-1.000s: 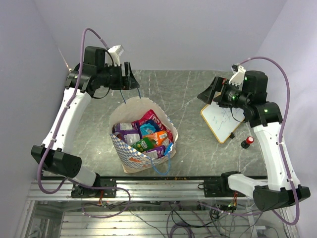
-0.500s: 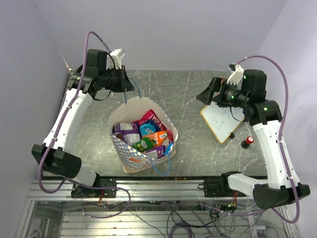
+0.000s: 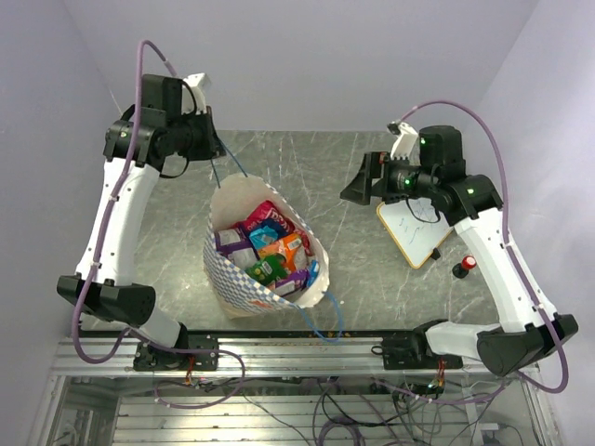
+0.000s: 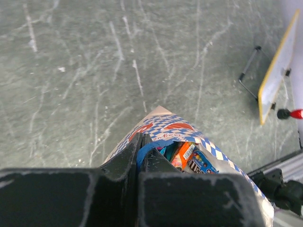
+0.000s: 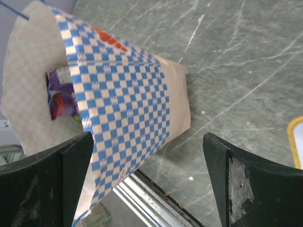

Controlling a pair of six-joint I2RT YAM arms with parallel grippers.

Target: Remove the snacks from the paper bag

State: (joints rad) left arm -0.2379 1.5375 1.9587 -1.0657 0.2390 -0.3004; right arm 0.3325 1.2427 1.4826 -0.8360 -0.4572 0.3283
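Pinching with left pincer [image 3: 212, 149], jaws fully closed on blue cord handle [image 4: 144, 152].
Hanging directly beneath: paper bag [image 3: 234, 200], tilted, mouth open, snacks [image 3: 271, 246] inside. Off to its right: right pincer [image 3: 358, 189], spread wide, gripping nothing, aimed at bag's checkered side; whiteboard [image 3: 418, 230] just beneath it.

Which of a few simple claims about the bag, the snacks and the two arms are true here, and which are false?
1. The left fingers are pinched shut on the bag's blue cord handle. True.
2. The right fingers are holding a snack. False: they are open and empty, near the bag.
3. The bag has been emptied. False: colourful snacks fill it.
4. A small whiteboard lies on the table, on the right arm's side of the bag. True.
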